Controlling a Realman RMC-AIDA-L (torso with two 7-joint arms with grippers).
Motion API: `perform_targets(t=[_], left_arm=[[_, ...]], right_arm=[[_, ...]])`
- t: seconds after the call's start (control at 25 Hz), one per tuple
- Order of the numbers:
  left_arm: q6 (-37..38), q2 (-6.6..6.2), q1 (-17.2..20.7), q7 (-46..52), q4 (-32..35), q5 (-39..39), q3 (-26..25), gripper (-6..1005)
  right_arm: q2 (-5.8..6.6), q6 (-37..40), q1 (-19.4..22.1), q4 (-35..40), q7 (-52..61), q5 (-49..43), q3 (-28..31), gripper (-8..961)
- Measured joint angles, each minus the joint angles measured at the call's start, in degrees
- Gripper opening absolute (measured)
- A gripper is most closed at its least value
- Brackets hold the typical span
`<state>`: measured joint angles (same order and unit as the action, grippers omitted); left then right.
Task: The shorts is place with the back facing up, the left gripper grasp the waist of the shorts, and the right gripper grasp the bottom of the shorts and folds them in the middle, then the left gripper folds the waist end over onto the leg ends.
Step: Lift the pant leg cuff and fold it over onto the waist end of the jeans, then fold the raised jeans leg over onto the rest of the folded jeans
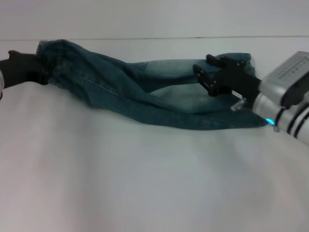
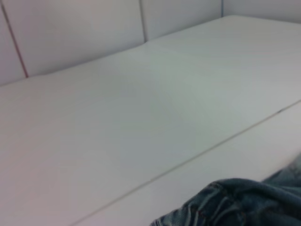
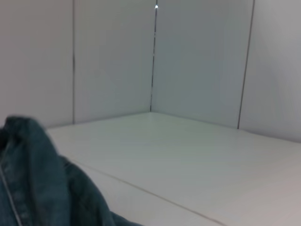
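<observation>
White table point(image 1: 145, 193): left gripper point(image 1: 42, 72) pinches the waist of the shorts point(image 1: 53, 60), right gripper point(image 1: 212, 79) is still closing over the leg ends point(image 1: 241, 63); shorts point(image 1: 145, 94) lying between them, likely mid-fold.

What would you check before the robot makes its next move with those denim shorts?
1. Left claw at one end of the shorts: ok, it meets the bunched denim there.
2. Right claw at the other end: ok, it sits on the cloth.
3. Firm grip in both claws: not ok, the right one is still open and closing.
4. Shorts folded in the middle: ok, they lie doubled in a long band.
5. Fold neat: not ok, the denim is twisted and wrinkled.
6. White table in front free for laying down: ok.
</observation>
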<state>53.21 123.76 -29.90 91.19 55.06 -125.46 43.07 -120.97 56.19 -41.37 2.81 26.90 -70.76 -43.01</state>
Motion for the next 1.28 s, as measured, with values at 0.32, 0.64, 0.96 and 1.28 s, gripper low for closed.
perform_targets(t=[0.32,0.64,0.96,1.28], left_arm=[[3.22,0.13,-0.21,9.76,10.28,0.35,9.43,84],[3.87,0.17,-2.66,21.34,19.31,-0.81,23.11,83],[3.5,0.4,-8.88,29.91,20.25,-4.5,34.6,84],[-0.43,0.63,-13.19,32.48,14.74,-4.47,40.34,82]], right_arm=[[-0.57,-9.41,-8.69,-10.81,-15.85,4.32,3.13,413],[-0.59,-16.07,-13.4,-13.43,-19.67,3.68,5.96,-1],[-0.58,-18.28,-14.48,-14.26,-18.19,-3.89,9.48,-1],[0.98,-13.32,-8.94,-12.08,-9.84,-11.36,10.54,-2]])
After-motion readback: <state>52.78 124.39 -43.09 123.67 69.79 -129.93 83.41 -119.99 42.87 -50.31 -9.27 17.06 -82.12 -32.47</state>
